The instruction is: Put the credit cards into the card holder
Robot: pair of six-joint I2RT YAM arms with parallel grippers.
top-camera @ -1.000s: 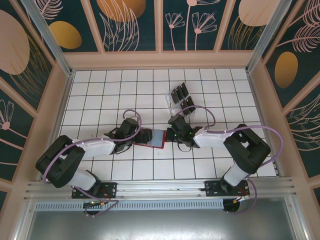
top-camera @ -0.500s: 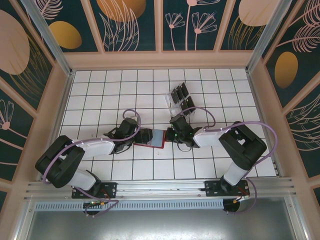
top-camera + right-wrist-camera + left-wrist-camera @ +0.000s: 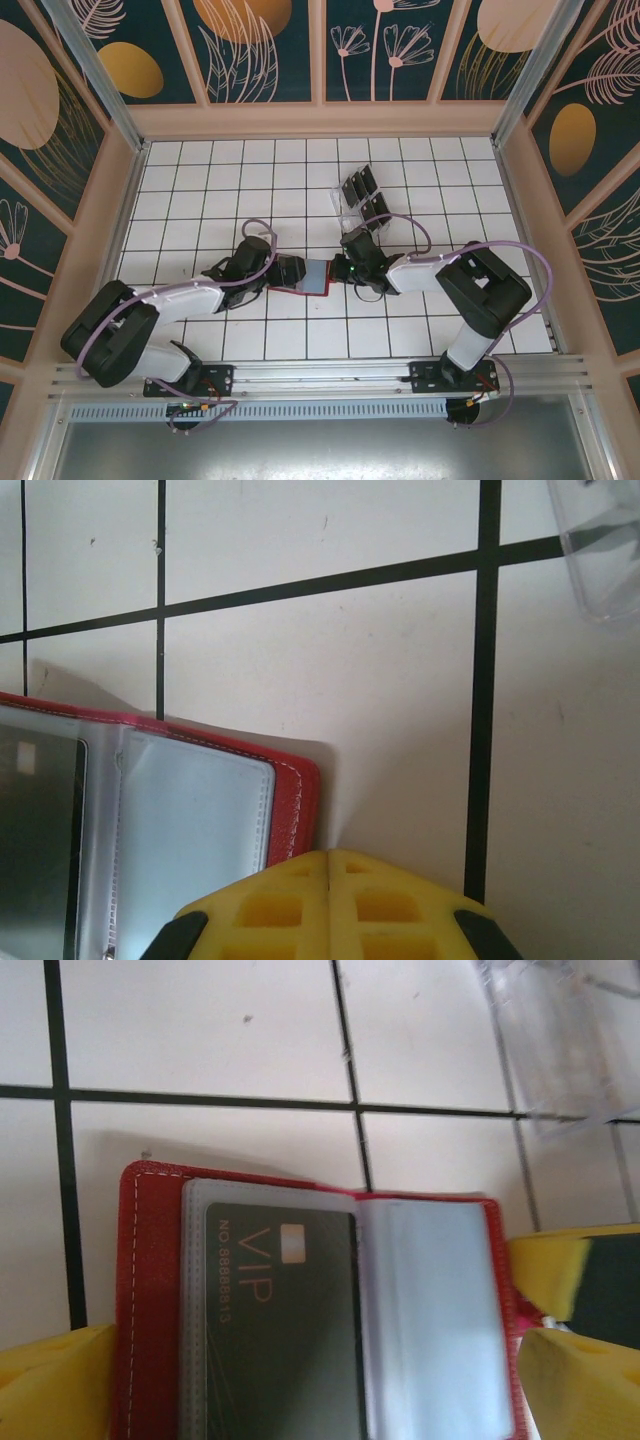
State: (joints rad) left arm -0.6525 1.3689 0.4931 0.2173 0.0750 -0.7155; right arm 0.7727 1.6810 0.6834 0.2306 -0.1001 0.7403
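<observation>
The card holder (image 3: 307,277) lies open on the tiled table, a red wallet (image 3: 150,1310) with grey-blue pockets. One black credit card (image 3: 280,1330) marked VIP sits in its left pocket; the right pocket (image 3: 435,1320) holds nothing. My left gripper (image 3: 315,1345) is open, its yellow fingers (image 3: 50,1385) standing either side of the wallet. My right gripper (image 3: 328,865) is shut with nothing held, its tip at the wallet's right edge (image 3: 295,800). More black credit cards (image 3: 362,196) stand in a clear rack behind.
The clear plastic slotted rack (image 3: 350,207) stands just behind the right gripper (image 3: 347,268), and its corner (image 3: 600,550) is in the right wrist view. The left gripper (image 3: 272,270) is at the wallet's left side. Wooden walls enclose the white tiled table (image 3: 200,180).
The left arm has folded lower and its gripper has risen slightly over the wallet's left part. The right arm's elbow shifted a little; its gripper stays at the wallet's right edge.
</observation>
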